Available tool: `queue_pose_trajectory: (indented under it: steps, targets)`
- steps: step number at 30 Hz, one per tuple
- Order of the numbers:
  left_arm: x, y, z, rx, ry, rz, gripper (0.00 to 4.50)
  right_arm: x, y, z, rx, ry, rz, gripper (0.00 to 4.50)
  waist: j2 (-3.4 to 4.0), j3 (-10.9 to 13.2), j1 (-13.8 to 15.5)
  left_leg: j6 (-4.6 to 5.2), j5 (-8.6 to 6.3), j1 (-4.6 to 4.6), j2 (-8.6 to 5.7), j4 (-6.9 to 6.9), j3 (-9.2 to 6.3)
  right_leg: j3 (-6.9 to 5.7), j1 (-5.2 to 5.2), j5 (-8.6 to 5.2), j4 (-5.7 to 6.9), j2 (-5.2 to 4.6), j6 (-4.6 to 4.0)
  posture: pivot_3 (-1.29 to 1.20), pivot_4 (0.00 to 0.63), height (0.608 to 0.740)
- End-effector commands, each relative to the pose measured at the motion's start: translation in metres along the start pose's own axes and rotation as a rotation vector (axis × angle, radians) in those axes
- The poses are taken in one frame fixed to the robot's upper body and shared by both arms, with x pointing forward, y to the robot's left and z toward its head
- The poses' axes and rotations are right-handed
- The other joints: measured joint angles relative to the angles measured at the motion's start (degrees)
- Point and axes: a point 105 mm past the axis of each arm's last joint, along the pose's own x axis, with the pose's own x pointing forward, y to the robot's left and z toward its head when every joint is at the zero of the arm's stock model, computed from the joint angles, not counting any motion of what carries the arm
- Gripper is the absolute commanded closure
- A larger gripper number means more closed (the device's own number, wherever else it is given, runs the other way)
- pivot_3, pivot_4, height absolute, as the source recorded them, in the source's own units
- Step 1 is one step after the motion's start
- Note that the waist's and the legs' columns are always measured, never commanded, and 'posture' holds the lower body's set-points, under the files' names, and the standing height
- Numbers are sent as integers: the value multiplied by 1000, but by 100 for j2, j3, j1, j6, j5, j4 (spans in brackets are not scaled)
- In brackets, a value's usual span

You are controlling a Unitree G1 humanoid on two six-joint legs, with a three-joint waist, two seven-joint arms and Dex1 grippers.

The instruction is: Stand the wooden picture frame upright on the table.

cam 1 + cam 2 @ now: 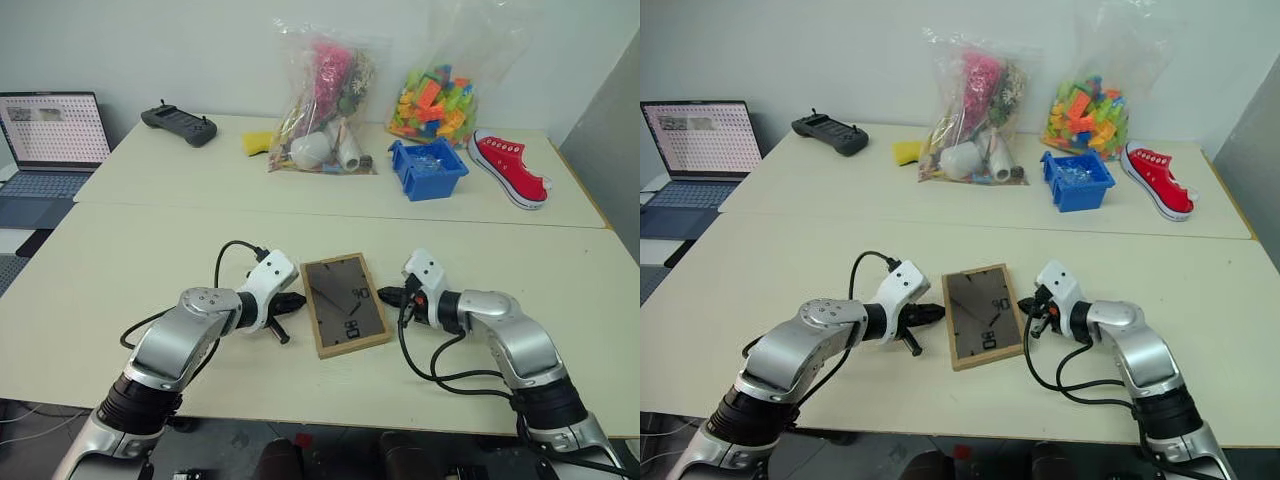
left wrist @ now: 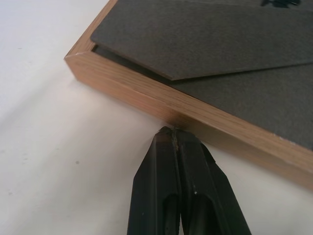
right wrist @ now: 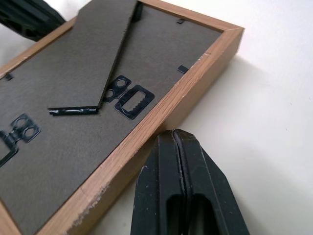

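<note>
Wooden picture frame (image 1: 345,304) lies face-down on the table (image 1: 120,260), between both grippers — left gripper (image 1: 296,301) and right gripper (image 1: 388,295) pressed together, tips at opposite edges. Squeeze-and-tip step; next calls for lifting one edge, probably freeing the fold-out stand (image 3: 90,58).

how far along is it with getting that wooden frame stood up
Early. Nothing looks done: the small light-wood picture frame lies flat, dark back panel up, on the pale cream table, its stand folded down. In hand: the left gripper, shut, has its tips at one long edge of the frame, and the right gripper, shut, sits by the opposite edge, neither holding it. Left: tilt it up and set it on its stand.
</note>
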Motion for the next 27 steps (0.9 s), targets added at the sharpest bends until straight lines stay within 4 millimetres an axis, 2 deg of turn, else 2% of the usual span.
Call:
queue_pose_trajectory:
  steps: [1, 4, 7, 10, 12, 16, 23, 27]
  targets:
    - [-20, 7, -9, -59, -21, -46, 4273, -15, -18, 10, -69, -35, -76, 4500, 0, 0, -4, 0, 0, 0, 1, -1, 1, 0, -2, 0, 0, 0, 0, 0, 150, 740]
    - [-38, 1, -6, -304, -107, -145, 3862, -15, -24, 10, -65, -50, -97, 4500, -1, 3, -49, 1, 0, 0, 9, -1, 1, 1, -5, -1, 2, 9, -2, 0, 150, 740]
    - [-51, -11, -6, -605, -141, -268, 3165, -11, -23, 10, -73, -57, -89, 4500, -1, 3, -54, 4, -2, -1, 12, -2, -3, -2, -6, -2, 5, 14, -4, 0, 150, 740]
    - [-63, -29, -10, -811, -162, -435, 2625, -7, -18, 11, -66, -72, -69, 4500, -3, 4, -69, 6, -3, -4, 10, 0, -6, -3, -5, -3, 4, 13, -4, 0, 150, 740]
    - [-64, -36, -15, -881, -170, -476, 2165, -5, -13, 10, -63, -74, -54, 4500, -3, 4, -69, 6, -3, -4, 11, 1, -10, -4, -6, -3, 4, 13, -4, 0, 150, 740]
    - [-52, -44, -34, -987, -136, -432, 1427, 1, -3, 6, -48, -71, -19, 4500, -3, 3, -70, 6, -3, 0, 13, 0, -11, -2, -4, -2, 5, 11, -4, 0, 150, 740]
    - [-27, -42, -40, -1109, -154, -379, 33, 20, 13, -2, -38, -50, 39, 4500, -2, -3, -56, 5, -3, 5, 8, 2, -12, -3, 2, -2, 8, 8, -5, 0, 150, 740]
    - [-7, -46, -45, -1168, -134, -356, 33, 29, 21, 4, -37, -65, 67, 4500, 18, -35, -46, 5, -3, 21, 5, 2, -12, -3, 20, -2, 6, 7, -4, 0, 150, 740]
